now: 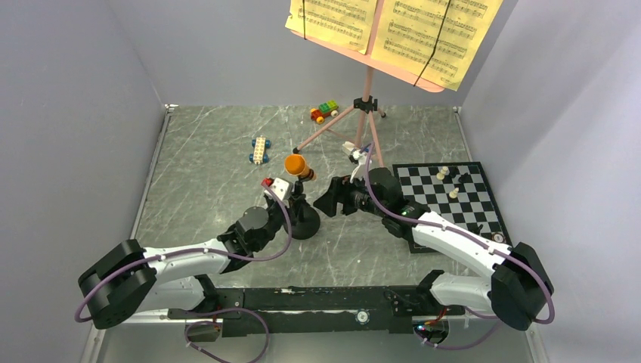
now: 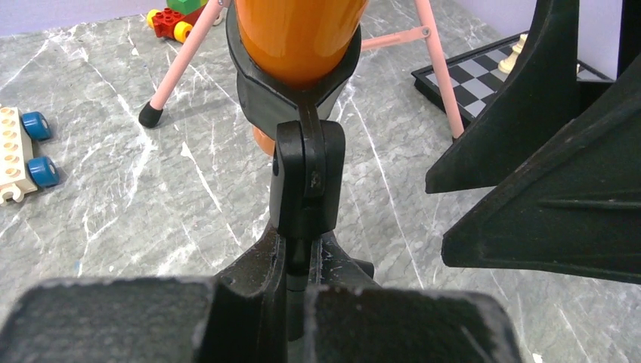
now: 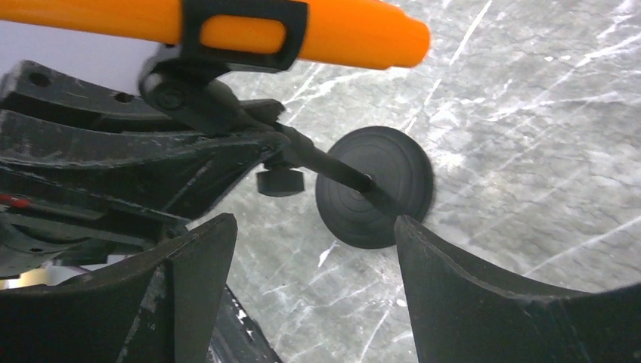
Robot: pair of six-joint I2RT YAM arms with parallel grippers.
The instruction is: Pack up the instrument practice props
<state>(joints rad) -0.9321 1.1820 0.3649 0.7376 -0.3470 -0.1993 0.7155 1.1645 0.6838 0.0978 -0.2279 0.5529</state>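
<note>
- Table: grey marble top, and everything sits on it.
- Pink music stand: upright on its tripod at the far side, well apart from both arms and untouched.
- Yellow sheet-music pages: 2 sheets on the stand's desk under black bands, not packed yet.
- Chessboard: right side, partly under the right arm (not part of the job).
- Left gripper: clenched on the stem of the mic stand, high up, just below the clip. The wrist view shows both fingers pinched around the post.
- Right gripper: jaws spread wide, holding nothing, just right of the stem and facing it.
- Black mic stand: round base looks flat on the table mid-front, stem rising to a clip.
- Orange toy microphone: sits in the clip at the stand's top, tilted, with its head toward the far left.
- Key relation: from the right wrist camera, the microphone lies above and beyond the open jaws. Its long axis runs across the view, roughly along the finger-to-finger line, with the tail end to the right.
- My read: the right arm is the free, nearer 1, so it should pull the microphone while the left steadies the stand. It likely needs to rise and roll first.
- Toy cars: 2 small ones sit farther back and are not relevant.
</note>
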